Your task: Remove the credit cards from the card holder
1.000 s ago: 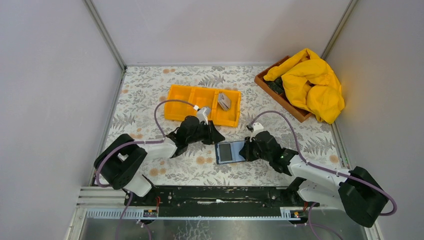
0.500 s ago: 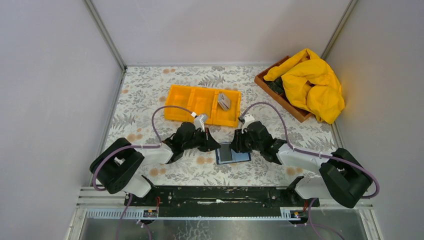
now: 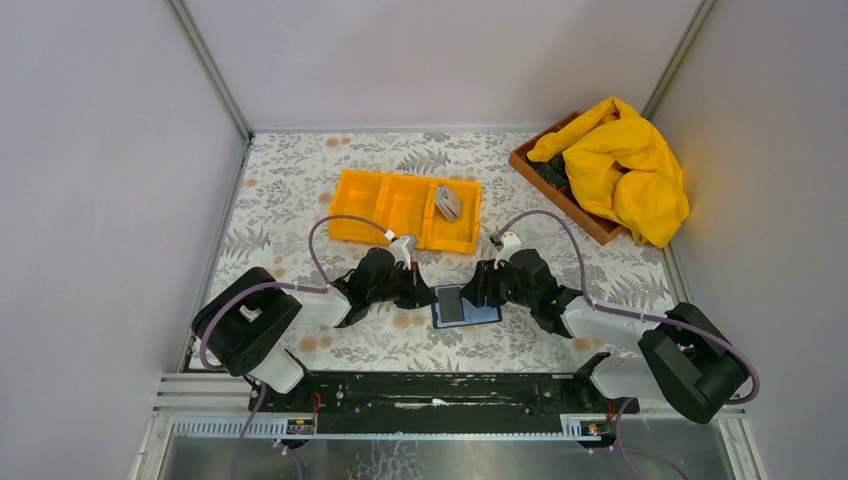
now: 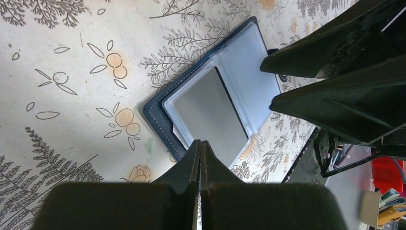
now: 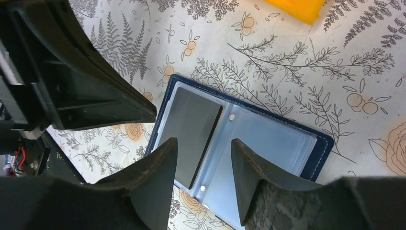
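The dark blue card holder [image 3: 466,306] lies open on the floral table between my two grippers. A dark grey credit card [image 4: 210,112] sits in its clear sleeve, on the left half in the right wrist view [image 5: 191,125]; the other sleeve [image 5: 273,139] looks empty. My left gripper [image 3: 428,294] is shut and empty, its tips [image 4: 199,143] over the holder's left edge. My right gripper [image 3: 477,290] is open, its tips [image 5: 203,143] just above the holder, straddling the card's edge and the fold. More grey cards [image 3: 448,202] lie in the orange tray's right compartment.
The orange three-compartment tray [image 3: 385,206] stands just beyond the grippers. A wooden box [image 3: 560,196] with a yellow cloth [image 3: 625,165] on it sits at the back right. Grey walls close in on the left, back and right.
My right gripper has edged slightly toward the holder's far side. My left gripper has come down to the holder's left edge. The holder has hardly moved.
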### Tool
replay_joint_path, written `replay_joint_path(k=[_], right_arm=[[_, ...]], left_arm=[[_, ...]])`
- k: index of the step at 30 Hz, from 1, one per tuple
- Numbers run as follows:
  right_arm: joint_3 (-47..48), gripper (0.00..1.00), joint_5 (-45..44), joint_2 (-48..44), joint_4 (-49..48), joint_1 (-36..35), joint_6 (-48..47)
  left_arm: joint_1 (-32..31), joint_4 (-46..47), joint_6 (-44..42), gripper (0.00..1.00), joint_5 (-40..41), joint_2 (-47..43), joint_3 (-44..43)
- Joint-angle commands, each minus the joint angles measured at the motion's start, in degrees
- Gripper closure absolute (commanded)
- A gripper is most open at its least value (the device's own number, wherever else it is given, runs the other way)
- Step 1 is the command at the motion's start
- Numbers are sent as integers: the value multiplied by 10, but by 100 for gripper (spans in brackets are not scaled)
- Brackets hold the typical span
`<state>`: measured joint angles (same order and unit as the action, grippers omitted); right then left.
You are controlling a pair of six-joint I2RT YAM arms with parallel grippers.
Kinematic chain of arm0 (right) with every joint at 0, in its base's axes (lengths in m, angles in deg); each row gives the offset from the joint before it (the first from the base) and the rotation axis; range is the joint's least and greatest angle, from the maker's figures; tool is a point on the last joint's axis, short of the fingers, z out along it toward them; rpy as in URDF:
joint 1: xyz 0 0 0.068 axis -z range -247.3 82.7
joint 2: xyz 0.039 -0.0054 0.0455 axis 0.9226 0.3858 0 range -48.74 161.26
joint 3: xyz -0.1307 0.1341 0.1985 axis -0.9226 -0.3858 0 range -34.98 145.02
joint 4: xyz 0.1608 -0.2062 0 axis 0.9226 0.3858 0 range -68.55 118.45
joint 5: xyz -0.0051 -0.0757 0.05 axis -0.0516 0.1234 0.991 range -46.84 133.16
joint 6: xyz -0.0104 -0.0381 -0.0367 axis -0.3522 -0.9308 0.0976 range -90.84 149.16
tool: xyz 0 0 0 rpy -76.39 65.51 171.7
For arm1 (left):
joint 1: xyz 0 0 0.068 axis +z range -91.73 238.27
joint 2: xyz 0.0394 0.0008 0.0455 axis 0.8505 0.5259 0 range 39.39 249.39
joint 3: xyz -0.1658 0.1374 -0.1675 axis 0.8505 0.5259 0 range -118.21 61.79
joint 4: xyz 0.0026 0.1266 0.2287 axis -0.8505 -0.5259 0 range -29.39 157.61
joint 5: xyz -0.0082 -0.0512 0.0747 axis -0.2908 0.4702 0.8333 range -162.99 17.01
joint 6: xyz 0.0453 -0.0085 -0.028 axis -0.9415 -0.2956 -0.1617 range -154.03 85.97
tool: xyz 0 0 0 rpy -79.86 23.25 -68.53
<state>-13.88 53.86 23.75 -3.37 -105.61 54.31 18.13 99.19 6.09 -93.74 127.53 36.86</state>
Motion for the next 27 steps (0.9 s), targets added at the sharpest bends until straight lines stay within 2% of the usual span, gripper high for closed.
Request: replay_joint_path(k=[1,27], right_arm=[[-2,47,29,-11,-47,11,13],[10,48,73,51,-55,30,28]], left_arm=[[-2,12,-10,100,-5,22,-12],[-1,-38,-14,100,-9,81,-51]])
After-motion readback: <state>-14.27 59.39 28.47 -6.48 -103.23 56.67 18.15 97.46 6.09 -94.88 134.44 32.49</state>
